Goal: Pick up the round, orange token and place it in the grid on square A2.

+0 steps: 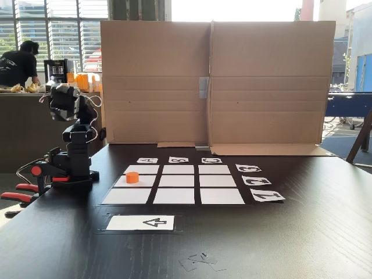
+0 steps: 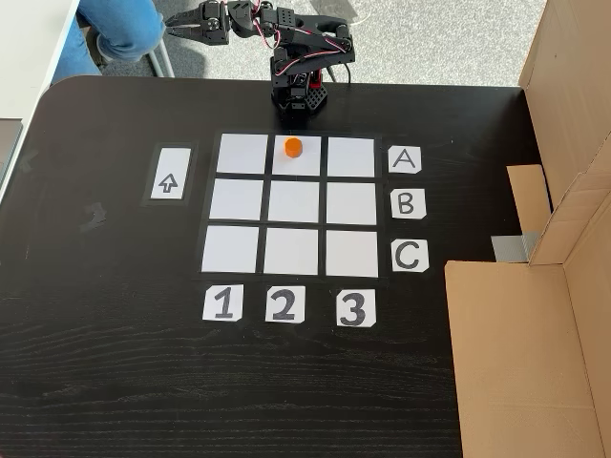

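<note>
Orange against white paper, the token (image 2: 292, 147) sits on the middle cell of the row beside the A card (image 2: 405, 160), in line with the 2 card (image 2: 284, 304). That cell is A2 (image 2: 305, 162), so the placing looks done. In a fixed view from the table's edge the token (image 1: 132, 177) sits a little left of the cell's centre, well inside its black borders.

Folded back over its base (image 2: 299, 93) at the table's far edge, the arm keeps its gripper (image 2: 189, 26) stretched out past the table, well apart from the grid (image 2: 239, 205). The fingers look slightly parted and hold nothing, though they are small in the picture and I would not press the point.

What remains, by my judgement, is only to rest. To do that well, the arm should stay high and away from the paper and settle without swinging over the grid, since a light puck on smooth paper would slide at a nudge. The arrow card (image 2: 169, 174) lies apart and needs no attention.
</note>
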